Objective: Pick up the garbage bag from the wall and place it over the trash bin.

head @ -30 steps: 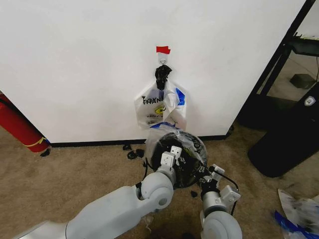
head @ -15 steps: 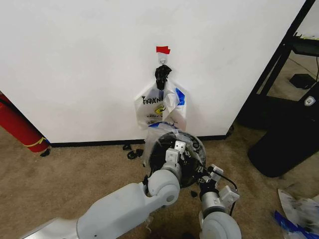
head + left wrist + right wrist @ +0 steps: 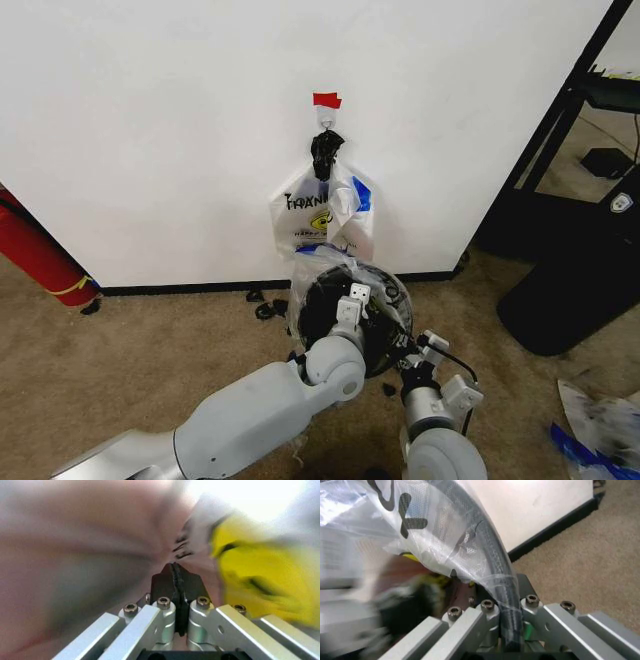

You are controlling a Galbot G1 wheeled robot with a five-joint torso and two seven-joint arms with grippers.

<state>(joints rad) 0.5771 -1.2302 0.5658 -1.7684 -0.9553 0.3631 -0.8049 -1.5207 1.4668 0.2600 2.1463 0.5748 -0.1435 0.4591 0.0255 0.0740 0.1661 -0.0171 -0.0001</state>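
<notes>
You are in the fitting step: with the left gripper (image 3: 175,567) pinched shut inside the garbage bag (image 3: 318,270) and the right gripper (image 3: 506,603) clamping film on the trash bin (image 3: 392,290) rim, next spread the film evenly around that rim.

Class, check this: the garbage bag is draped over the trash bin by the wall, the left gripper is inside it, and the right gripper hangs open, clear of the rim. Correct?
One part is wrong. In the right wrist view the right gripper is shut on the trash bin rim, with the garbage bag film over it. The rest holds: the bag covers the bin by the wall, with the left gripper inside.
</notes>
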